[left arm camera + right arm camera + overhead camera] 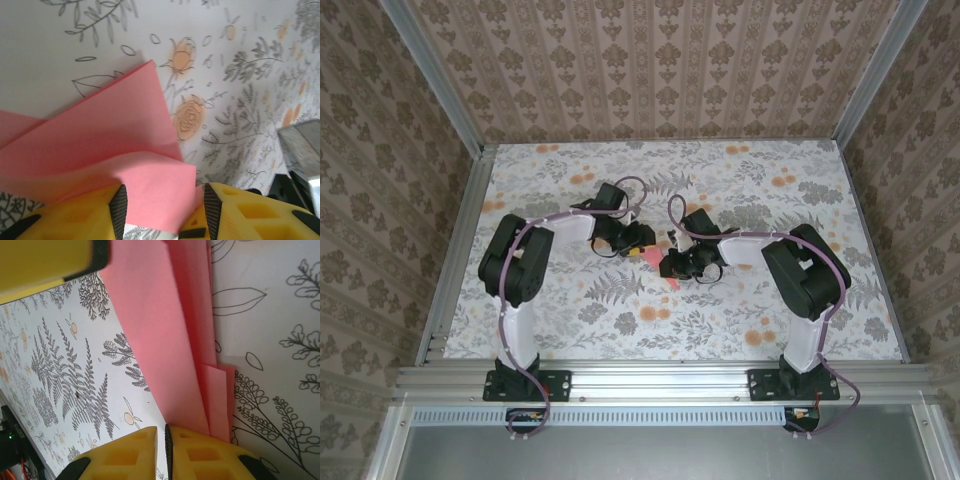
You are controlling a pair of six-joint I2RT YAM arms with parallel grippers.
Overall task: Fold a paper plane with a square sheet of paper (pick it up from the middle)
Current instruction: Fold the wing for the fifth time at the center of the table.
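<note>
- So, your square sheet of paper (100, 135) carries several folds, mid-table; no dart yet.
- Left gripper (162, 205) has its jaws apart around it; right gripper (162, 432) pinches its edge.

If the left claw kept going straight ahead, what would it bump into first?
Most likely the folded pink paper: a flap sits between the left gripper's fingers, with more just ahead, lying on the flowered tabletop.

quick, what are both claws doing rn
Left claw: open, with a flap of the pink paper in the gap, not pinched.
Right claw: closed on the folded edge of the pink paper.
</note>
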